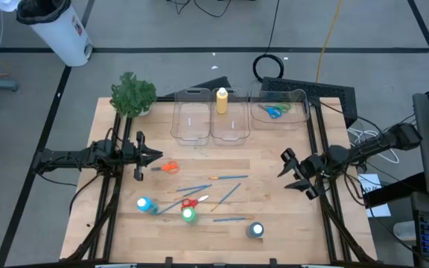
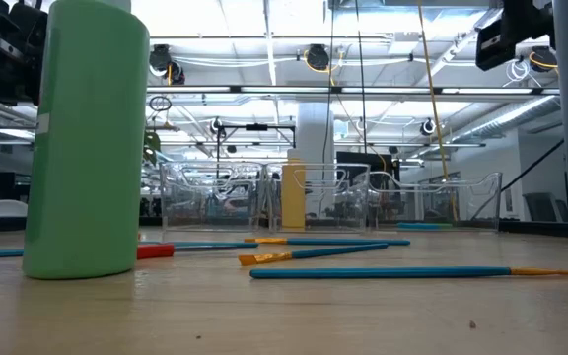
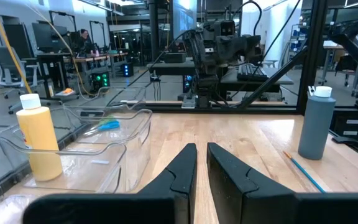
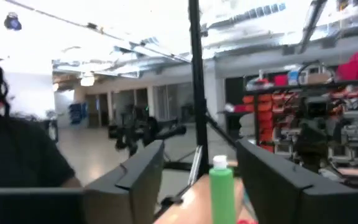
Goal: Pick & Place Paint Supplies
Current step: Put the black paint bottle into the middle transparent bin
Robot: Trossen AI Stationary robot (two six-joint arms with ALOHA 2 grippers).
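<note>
On the wooden table lie orange scissors (image 1: pixel 168 167), red scissors (image 1: pixel 191 202) and several thin blue paintbrushes (image 1: pixel 226 196). A blue bottle (image 1: pixel 146 204) lies on its side. A green bottle (image 1: pixel 188 215) and a dark bottle (image 1: pixel 255 230) stand upright near the front edge. A yellow bottle (image 1: pixel 221 100) stands in the middle clear bin, and green and blue scissors (image 1: pixel 276 112) lie in the right bin. My left gripper (image 1: pixel 157 156) is shut, level, just left of the orange scissors. My right gripper (image 1: pixel 289 171) hangs open over the table's right side with nothing between its fingers.
Three clear bins (image 1: pixel 192 119) stand in a row along the far edge, with a leafy plant (image 1: pixel 132 94) at the far left corner. Bare wood lies between the bins and the brushes. A person (image 4: pixel 17 162) shows in the right wrist view beyond the table.
</note>
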